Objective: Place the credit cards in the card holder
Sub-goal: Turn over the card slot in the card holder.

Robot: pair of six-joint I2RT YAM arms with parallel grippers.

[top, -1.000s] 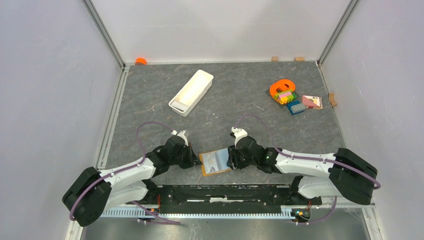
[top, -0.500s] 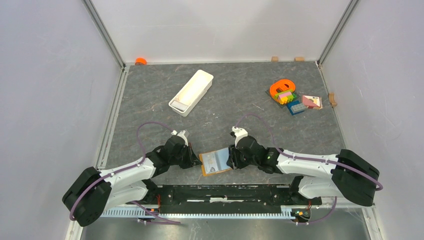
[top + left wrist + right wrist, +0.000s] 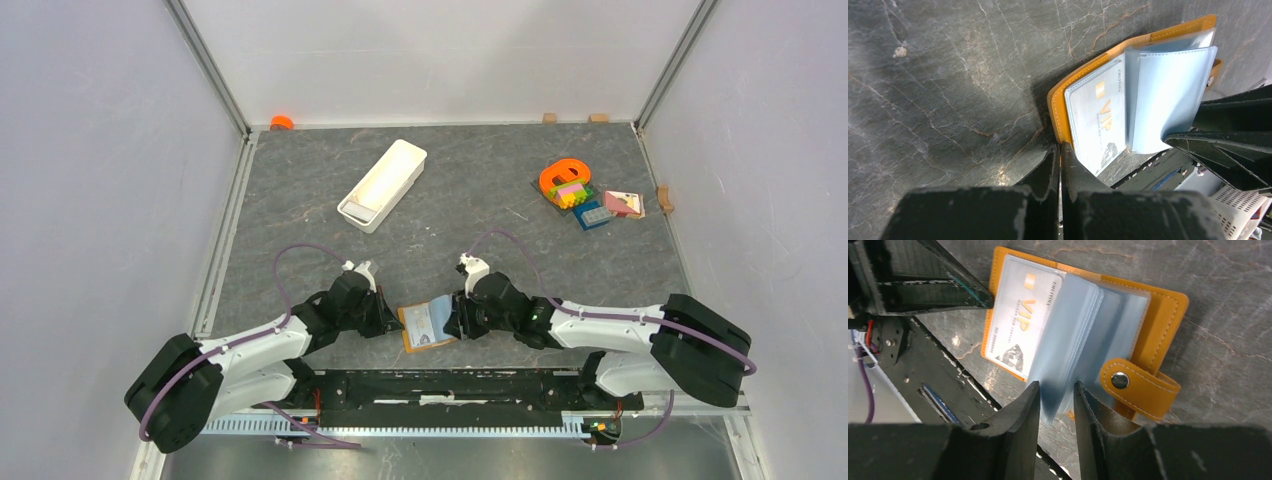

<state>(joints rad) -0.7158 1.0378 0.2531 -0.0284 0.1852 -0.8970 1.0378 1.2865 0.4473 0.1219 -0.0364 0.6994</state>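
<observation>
Your card holder (image 3: 428,324) open on the worktop (image 3: 480,190) near the front edge, VIP card (image 3: 1020,325) in its left-hand pocket, blue-grey leaves (image 3: 1083,325) fanned up, left claw (image 3: 1059,150) pinched together at its orange edge, right claw (image 3: 1056,390) slightly apart astride the leaves.

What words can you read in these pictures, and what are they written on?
"VIP": gold letters on the pale card tucked into the orange card holder.
Small print along the card's edges: too small and blurred to read.
Nothing else here carries text that can be read.
</observation>
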